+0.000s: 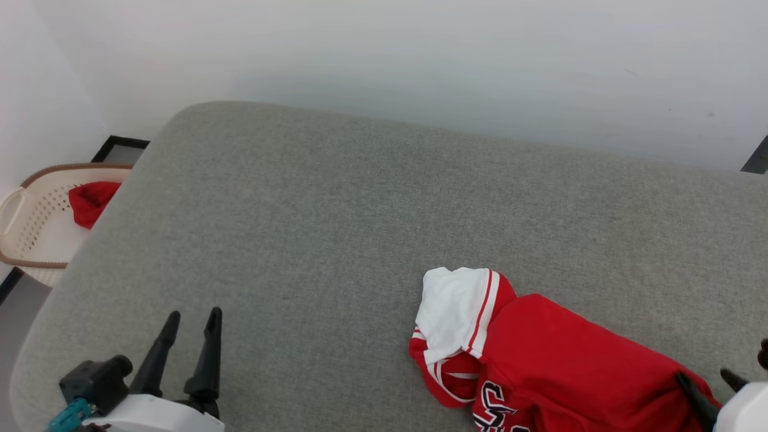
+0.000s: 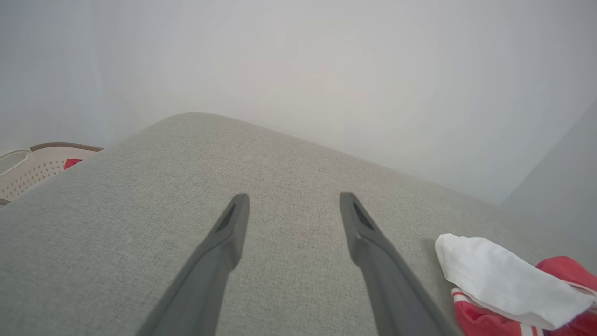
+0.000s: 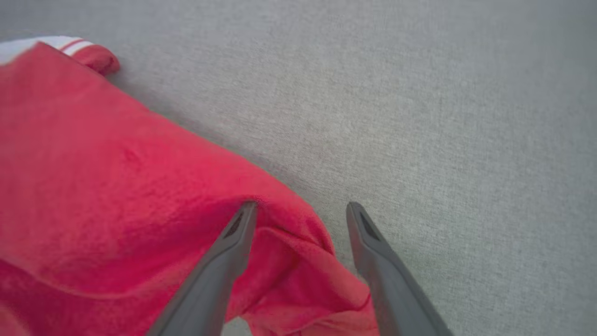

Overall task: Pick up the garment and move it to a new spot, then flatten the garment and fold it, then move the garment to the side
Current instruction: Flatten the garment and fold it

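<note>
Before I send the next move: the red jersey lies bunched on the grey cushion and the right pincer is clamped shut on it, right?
No: the right pincer is open, fingers spread around a fold of the red jersey, per the right wrist view. The rest stands.

Left gripper [image 1: 193, 319]: I see its fingers spread, nothing between them, over the bare grey cushion [image 1: 360, 210].
Garment [image 1: 558, 360]: crumpled well to the right of my left fingers, white sleeve folded over red body.
Right gripper [image 1: 709, 379]: fingertips apart at the garment's right end, one tip against red cloth.
Basket [image 1: 30, 231]: beyond my left fingers, off the cushion's edge, with a red item [image 1: 90, 203] inside.
</note>
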Available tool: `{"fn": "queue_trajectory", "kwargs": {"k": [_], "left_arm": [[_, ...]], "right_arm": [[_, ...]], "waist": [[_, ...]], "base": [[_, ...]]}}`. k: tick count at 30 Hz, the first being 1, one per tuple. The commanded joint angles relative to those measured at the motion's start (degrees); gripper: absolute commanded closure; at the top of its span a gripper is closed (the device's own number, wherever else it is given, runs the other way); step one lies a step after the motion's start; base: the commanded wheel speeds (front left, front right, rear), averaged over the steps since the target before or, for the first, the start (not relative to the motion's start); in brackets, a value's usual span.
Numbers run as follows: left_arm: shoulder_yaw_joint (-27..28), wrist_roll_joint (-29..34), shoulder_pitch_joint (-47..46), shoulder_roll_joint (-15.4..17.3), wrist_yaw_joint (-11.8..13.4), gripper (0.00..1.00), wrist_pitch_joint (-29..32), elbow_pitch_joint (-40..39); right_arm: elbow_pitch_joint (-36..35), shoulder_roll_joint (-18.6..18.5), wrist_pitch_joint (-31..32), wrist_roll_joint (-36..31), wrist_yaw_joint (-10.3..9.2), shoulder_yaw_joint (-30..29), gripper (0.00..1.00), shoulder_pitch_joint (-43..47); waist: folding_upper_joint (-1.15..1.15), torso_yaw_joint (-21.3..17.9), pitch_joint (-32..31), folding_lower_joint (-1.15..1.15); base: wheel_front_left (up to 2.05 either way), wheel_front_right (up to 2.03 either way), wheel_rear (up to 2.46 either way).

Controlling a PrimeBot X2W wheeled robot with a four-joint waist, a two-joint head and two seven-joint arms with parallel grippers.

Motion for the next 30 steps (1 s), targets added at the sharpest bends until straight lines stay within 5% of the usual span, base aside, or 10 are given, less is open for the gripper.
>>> {"fn": "queue_trajectory", "kwargs": {"k": [1, 12, 20, 30], "left_arm": [[0.37, 0.36, -0.16, 0.09, 0.29, 0.00, -0.19, 0.05], [-0.80, 1.94, -1.47, -0.22, -1.81, 0.00, -0.06, -0.19], [-3.59, 0.56, -6.26, 1.56, -3.40, 0.00, 5.58, -2.35], [-8.17, -7.89, -17.79, 4.58, -4.69, 0.00, 25.08, -5.04]], "right_arm": [[-1.24, 0.29, -0.19, -0.04, -0.02, 0.07, 0.00, -0.73], [-8.82, 1.75, -1.60, -1.00, -0.02, 1.09, 0.00, -2.44], [-9.80, 3.29, -6.75, -2.70, -0.02, 1.19, 0.00, -3.98], [-8.23, 5.42, -14.48, -5.08, -0.02, 0.72, 0.00, -5.32]], "waist": [[0.00, -0.03, -0.10, 0.00], [0.00, 0.83, -0.93, 0.00], [0.00, -0.72, -0.75, 0.00], [0.00, -6.25, 1.51, 0.00]], "base": [[0.00, 0.00, 0.00], [0.00, 0.00, 0.00], [0.00, 0.00, 0.00], [0.00, 0.00, 0.00]]}}
